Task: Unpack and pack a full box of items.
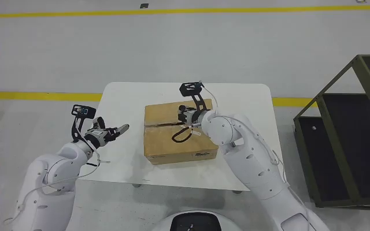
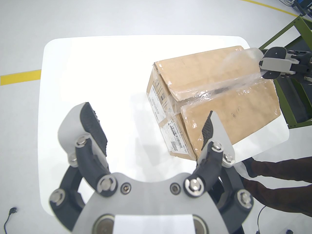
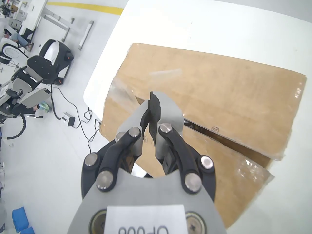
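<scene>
Unsealing the box (image 1: 179,131)
My right fingers (image 3: 154,113) pinch the clear tape (image 2: 234,59) taut above the seam, to free the flaps; left fingers (image 2: 93,125) hang spread beside the box above the surface (image 1: 121,110), likely ready to steady it.

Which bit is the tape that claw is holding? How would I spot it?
Find the white table, then the brown cardboard box on it. A clear, shiny tape strip rises from the box's top seam to the shut right gripper. It is see-through.
</scene>
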Motion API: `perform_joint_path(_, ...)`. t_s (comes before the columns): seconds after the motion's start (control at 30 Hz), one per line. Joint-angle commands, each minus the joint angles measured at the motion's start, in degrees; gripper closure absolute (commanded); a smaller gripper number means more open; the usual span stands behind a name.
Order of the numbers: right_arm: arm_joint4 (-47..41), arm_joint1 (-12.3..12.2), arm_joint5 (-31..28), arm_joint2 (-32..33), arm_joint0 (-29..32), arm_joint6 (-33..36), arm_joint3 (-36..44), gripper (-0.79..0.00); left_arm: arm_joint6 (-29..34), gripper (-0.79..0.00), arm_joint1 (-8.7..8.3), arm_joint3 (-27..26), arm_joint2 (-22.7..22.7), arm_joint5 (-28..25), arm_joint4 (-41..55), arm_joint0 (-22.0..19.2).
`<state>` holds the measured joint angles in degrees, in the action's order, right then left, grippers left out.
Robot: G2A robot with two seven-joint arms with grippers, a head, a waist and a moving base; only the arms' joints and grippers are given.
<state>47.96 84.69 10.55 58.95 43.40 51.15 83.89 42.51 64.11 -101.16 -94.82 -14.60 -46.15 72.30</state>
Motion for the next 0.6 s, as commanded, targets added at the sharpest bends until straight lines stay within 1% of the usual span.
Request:
perform_joint_path(0.0,0.9,-0.2,-0.4,0.1,1.5,-0.7,1.2,0.000,0.0,-0.785,0.00,0.0,0.0,0.0,0.0,0.0)
perform_joint_path(0.07,2.5,-0.3,-0.4,-0.3,2.6,-1.3,1.9,0.000,0.0,-0.785,0.00,0.0,0.0,0.0,0.0,0.0)
perform_joint_path(0.23,3.1,-0.3,0.1,-1.0,4.5,-3.6,2.3,0.000,0.0,-0.785,0.00,0.0,0.0,0.0,0.0,0.0)
perform_joint_path(0.57,3.1,-0.3,0.1,-1.0,4.5,-3.6,2.3,0.000,0.0,-0.785,0.00,0.0,0.0,0.0,0.0,0.0)
